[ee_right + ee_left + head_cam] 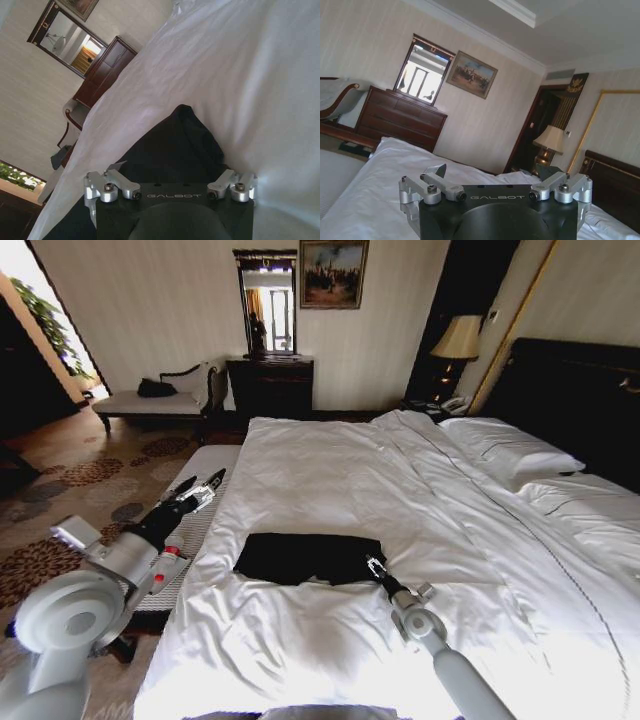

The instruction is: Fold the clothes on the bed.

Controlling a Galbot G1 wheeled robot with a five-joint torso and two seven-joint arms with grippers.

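Note:
The clothes are one black T-shirt (300,557) lying as a flat, roughly rectangular dark shape on the white duvet of the bed (330,470), near its foot; no lettering shows. My right gripper (375,565) sits at the shirt's right edge. In the right wrist view this gripper (172,170) is open, low over the black cloth (175,145), with nothing pinched. My left gripper (203,488) hangs in the air above the bed's left edge, apart from the shirt. The left wrist view shows that gripper (492,172) open and holding nothing.
A pale striped bench (200,465) stands along the bed's left side on patterned carpet. Pillows (510,452) and the dark headboard (575,390) lie to the right. A chaise (160,400), dark dresser (270,385) and lamp (460,338) stand against the far wall.

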